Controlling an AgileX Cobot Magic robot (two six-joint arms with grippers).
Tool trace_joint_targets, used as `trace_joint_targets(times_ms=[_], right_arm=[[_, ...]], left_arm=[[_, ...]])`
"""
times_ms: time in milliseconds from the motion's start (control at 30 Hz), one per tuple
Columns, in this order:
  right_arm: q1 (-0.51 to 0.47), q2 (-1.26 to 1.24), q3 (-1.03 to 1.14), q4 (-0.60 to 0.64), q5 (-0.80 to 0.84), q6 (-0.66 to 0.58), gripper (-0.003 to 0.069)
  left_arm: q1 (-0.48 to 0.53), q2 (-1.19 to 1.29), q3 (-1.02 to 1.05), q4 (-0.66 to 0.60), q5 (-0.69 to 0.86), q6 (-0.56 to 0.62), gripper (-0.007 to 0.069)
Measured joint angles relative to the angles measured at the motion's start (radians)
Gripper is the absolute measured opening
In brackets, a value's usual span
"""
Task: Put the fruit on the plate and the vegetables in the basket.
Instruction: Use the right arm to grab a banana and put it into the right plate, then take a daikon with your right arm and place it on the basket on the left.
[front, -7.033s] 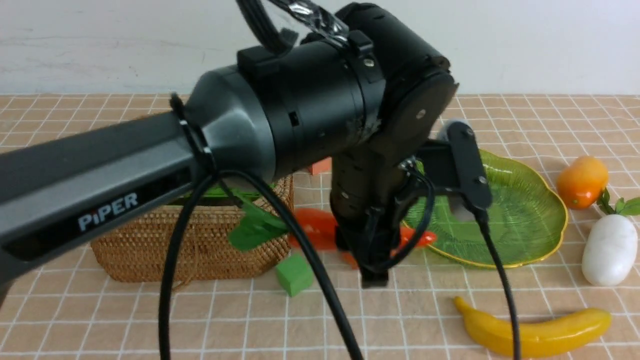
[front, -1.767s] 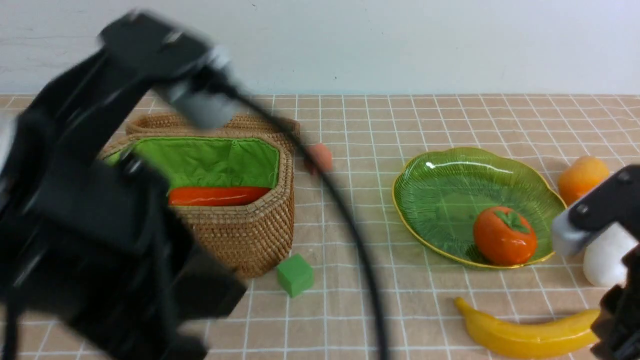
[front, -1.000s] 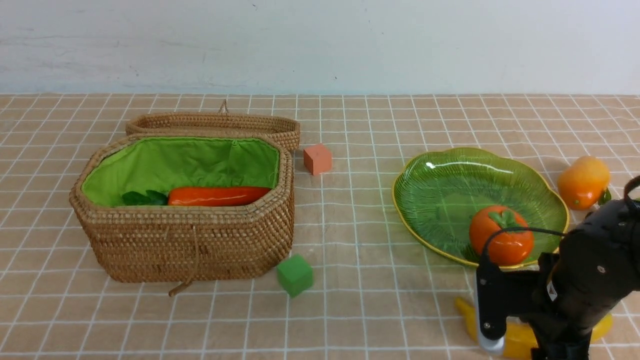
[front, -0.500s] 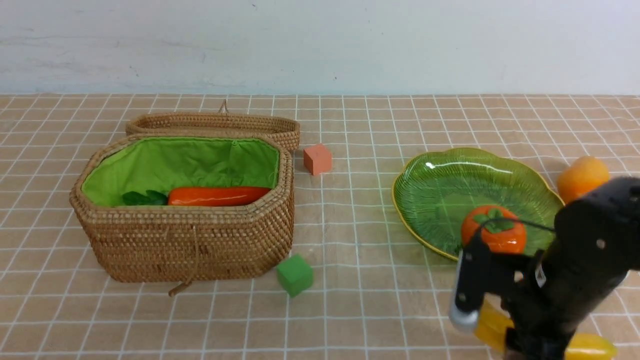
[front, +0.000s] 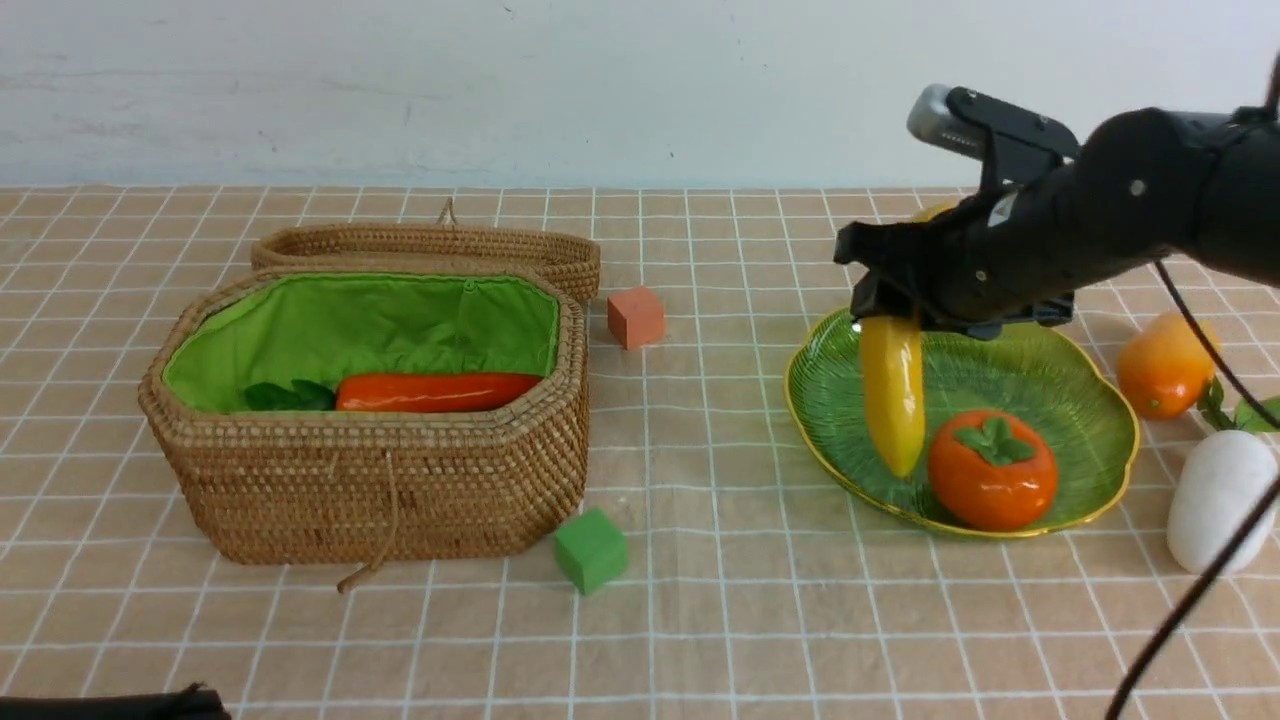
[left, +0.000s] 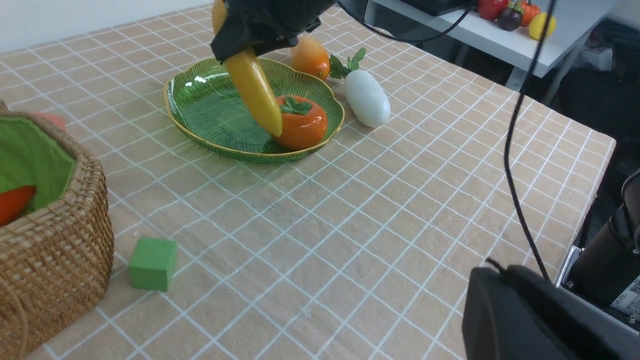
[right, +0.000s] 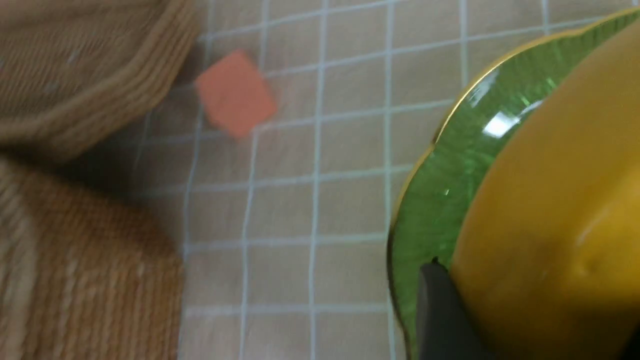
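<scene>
Done: carrot (front: 430, 391) placed in basket (front: 380, 490); persimmon (front: 992, 468) placed on plate (front: 1050, 380).
Right end effector (front: 890, 305): banana (front: 893, 400) clamped over plate.
Pending: mango (front: 1160, 365), radish (front: 1215, 500), frame right.

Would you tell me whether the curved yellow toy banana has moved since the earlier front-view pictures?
Yes. The banana lay on the tablecloth nearer the camera than the ribbed green plate; now it hangs from the right gripper over that plate.

Right hand (front: 890, 308) grips banana (front: 893, 400) over plate (front: 1075, 385), beside persimmon (front: 992, 470).
</scene>
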Motion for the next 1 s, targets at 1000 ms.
trace_joint_targets(times_ms=[1000], right_arm=[[-0.358,-0.125,0.054,-0.334,0.569,0.035,0.0486]], left_arm=[[0.0,0.0,0.0,0.007,-0.026,0.02,-0.0013]])
